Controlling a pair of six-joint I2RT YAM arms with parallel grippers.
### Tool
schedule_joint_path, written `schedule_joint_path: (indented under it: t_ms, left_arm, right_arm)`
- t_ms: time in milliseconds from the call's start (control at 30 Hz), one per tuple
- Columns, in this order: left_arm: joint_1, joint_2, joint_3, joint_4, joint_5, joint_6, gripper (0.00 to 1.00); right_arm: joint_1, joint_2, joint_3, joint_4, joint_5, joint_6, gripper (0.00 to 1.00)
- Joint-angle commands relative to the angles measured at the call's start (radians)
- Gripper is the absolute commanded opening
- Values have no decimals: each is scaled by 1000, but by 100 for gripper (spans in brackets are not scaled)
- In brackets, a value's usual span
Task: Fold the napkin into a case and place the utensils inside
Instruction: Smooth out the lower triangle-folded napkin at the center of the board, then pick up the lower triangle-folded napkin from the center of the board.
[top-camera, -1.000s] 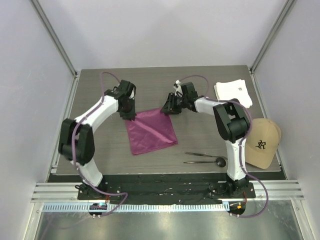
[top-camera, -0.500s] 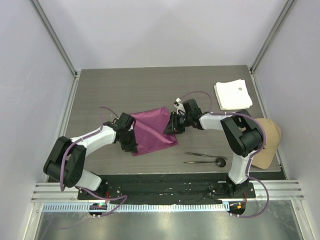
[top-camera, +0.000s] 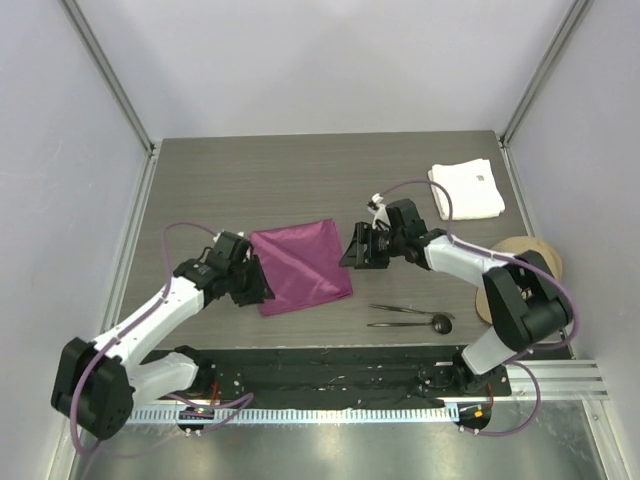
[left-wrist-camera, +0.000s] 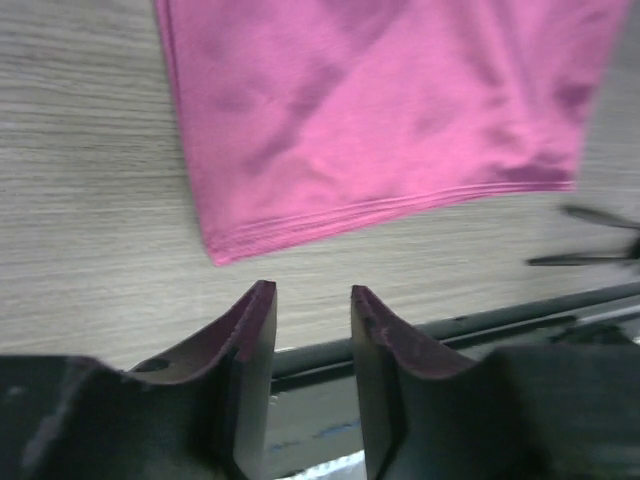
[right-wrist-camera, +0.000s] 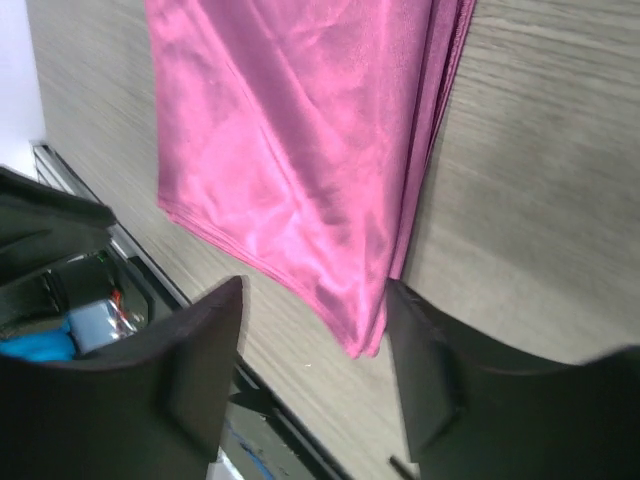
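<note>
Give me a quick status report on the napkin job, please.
Left gripper, right gripper open, empty. Napkin flat, folding unfinished. Utensils lie apart, untouched. Nothing in the way.

The napkin (top-camera: 302, 266) is thin cloth with a satin sheen and a stitched hem. The table (top-camera: 300, 180) is matt grey wood-grain, the utensils (top-camera: 438, 322) dark metal. At one o'clock, the towel (top-camera: 466, 190) is thick matt cloth.

Bright, even light; blurred wrist views

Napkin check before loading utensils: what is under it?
The napkin lies flat on the table; both utensils lie apart from it, uncovered. Whatever sits between its folded layers is hidden.
</note>
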Motion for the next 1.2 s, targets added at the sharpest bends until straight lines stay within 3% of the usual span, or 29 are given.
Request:
schedule_joint_path:
  t_ms: [0, 133, 200, 333, 400, 500, 600, 633, 767, 833, 1033, 1133, 1167]
  left_arm:
    - [-3, -69, 78, -94, -37, -33, 44]
    - [-3, -103, 109, -130, -110, -31, 45]
    - [-3, -128, 105, -87, -68, 24, 42]
    - [-2, -111, 112, 46, 90, 102, 37]
    - [-3, -103, 130, 48, 68, 113, 35]
    - [-3, -120, 169, 2, -56, 86, 34]
    - [-3, -174, 248, -143, -334, -32, 36]
    - [-3, -203, 270, -184, -492, -78, 40]
    - [-3, -255, 360, -266, -694, -138, 53]
    - [-3, -264, 393, -303, -747, -149, 61]
    - [-3, -263, 512, -380, -752, -122, 68]
    - [-3, -258, 526, -387, -713, -93, 69]
    - [-3, -258, 529, -393, -709, -83, 69]
  right_arm:
    - [3, -87, -57, -17, 80, 94, 67]
    - [6, -104, -131, 58, 50, 180, 69]
    - [24, -122, -154, 59, 69, 148, 70]
    - [81, -153, -122, -27, 126, -13, 71]
    - [148, -186, -88, -89, 268, -158, 74]
    - [199, -211, -31, -142, 397, -295, 77]
    - [257, -239, 3, -113, 407, -396, 78]
    - [291, -246, 9, -92, 425, -445, 79]
    - [423, -245, 42, -78, 528, -784, 88]
    - [439, -190, 96, -201, 436, -1003, 89]
    - [495, -20, 285, -453, 366, -1391, 87]
    - [502, 68, 331, -518, 314, -1470, 81]
    - [512, 94, 355, -547, 303, -1484, 74]
